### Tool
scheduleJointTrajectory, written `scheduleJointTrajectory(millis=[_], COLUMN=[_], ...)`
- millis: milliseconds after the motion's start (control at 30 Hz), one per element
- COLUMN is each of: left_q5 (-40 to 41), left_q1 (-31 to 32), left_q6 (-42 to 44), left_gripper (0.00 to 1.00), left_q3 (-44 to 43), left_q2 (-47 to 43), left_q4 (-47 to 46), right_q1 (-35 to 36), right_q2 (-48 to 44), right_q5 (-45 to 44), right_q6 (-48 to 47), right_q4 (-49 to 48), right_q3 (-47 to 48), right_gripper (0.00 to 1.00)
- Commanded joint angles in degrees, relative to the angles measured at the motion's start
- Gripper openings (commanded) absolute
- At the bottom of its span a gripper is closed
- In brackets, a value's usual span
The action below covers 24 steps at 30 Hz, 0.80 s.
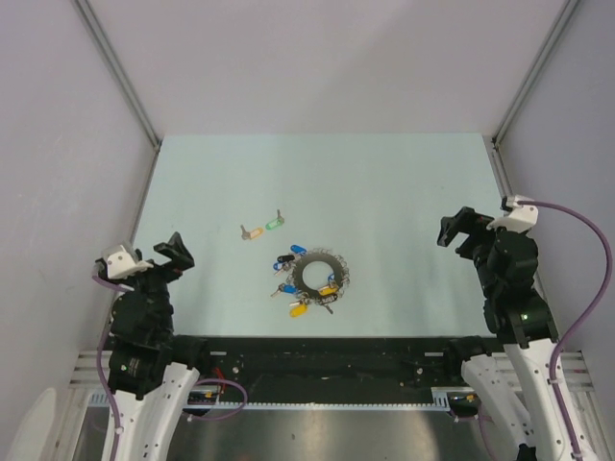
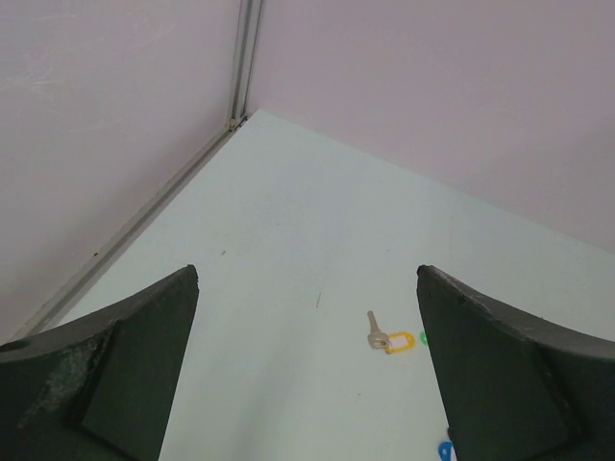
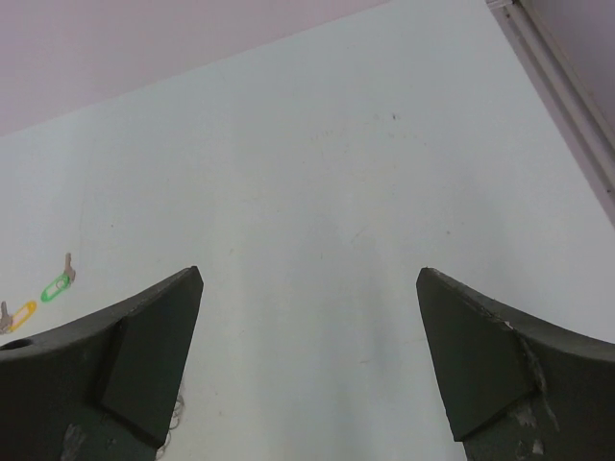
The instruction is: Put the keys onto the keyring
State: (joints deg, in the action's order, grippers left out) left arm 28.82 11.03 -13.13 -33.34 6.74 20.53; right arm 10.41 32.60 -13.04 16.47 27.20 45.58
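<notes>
Both hands spread wide and empty: left hand (image 1: 178,253) and right hand (image 1: 454,233) sit at the counter's (image 1: 404,192) sides. Some keys look threaded already. The orange key (image 1: 252,231) and green key (image 1: 275,222) lie loose just beyond the keyring (image 1: 318,273) mid-counter (a third I cannot pick out among its tags), well apart from either hand.

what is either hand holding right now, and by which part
Nothing. The left hand and right hand are both open and empty, apart from the keyring.
</notes>
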Motion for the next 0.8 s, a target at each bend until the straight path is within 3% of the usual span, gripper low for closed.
scheduleJointTrajectory(millis=[0,233,767], left_q5=[4.92,6.25,4.50], left_q1=[0.57,2.68,4.97], left_q6=[0.03,0.12,0.56], left_gripper=[1.00,1.00,1.00], left_q3=[0.74,1.09,1.26], left_q2=[-0.07,-0.68,0.81], left_q4=[0.56,1.61,0.21], right_q1=[-0.04,-0.04,-1.36], right_q2=[-2.54,-6.40,-8.25], right_q5=[-2.52,-2.78,1.25], right_q6=[-1.35,-0.21,1.29], right_q4=[1.89,-0.57,-1.71], right_q3=[0.39,-5.32,-7.17], right_gripper=[1.00,1.00,1.00])
